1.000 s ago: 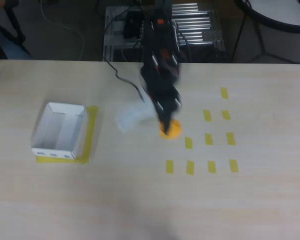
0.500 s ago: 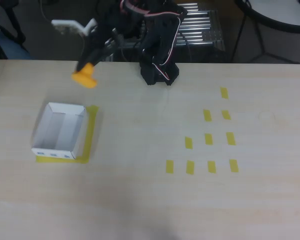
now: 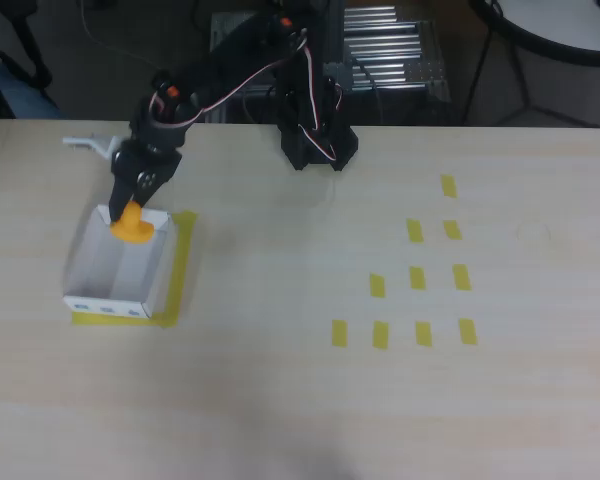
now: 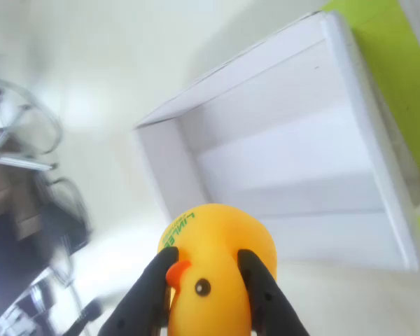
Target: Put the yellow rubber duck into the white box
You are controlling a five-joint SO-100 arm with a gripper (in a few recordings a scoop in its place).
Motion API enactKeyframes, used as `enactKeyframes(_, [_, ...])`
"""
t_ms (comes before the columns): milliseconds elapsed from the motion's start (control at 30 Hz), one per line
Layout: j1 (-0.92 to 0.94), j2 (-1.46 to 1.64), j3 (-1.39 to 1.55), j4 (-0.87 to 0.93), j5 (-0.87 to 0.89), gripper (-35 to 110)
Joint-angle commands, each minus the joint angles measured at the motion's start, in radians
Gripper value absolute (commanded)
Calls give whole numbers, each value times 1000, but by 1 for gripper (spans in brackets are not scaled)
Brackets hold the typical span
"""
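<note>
Pale wood-grain table [image 3: 280, 400]; yellow tape rectangles [image 3: 417, 278] at right; metal rack [image 3: 390, 60], dark floor behind.

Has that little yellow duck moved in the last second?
Yes. In the overhead view the yellow rubber duck has left the tape strips on the right and now hangs in the gripper at the far edge of the white box.

Box [image 3: 115, 272]: open at the top, interior bare, low walls on all four sides; entry from above is unobstructed. At its far rim the opening is partly taken up by the duck [image 3: 131, 226], clamped between the fingers of the gripper [image 3: 132, 207]. Table [image 3: 280, 400]: broad bare surface is left around the box. Arm base [image 3: 318, 150]: stood at the far edge. Tape strips [image 3: 417, 278]: laid flat, well apart from the box, no obstruction.
</note>
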Motion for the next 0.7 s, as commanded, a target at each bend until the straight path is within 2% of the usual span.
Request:
enactKeyframes(0, [18, -75, -178, 9, -11, 0])
enactKeyframes(167, [43, -166, -245, 26, -9, 0])
enactKeyframes(433, [66, -239, -250, -43, -31, 1])
enactKeyframes(533, [63, -241, -236, -44, -38, 16])
enactKeyframes(667, [60, -238, -209, -72, -38, 25])
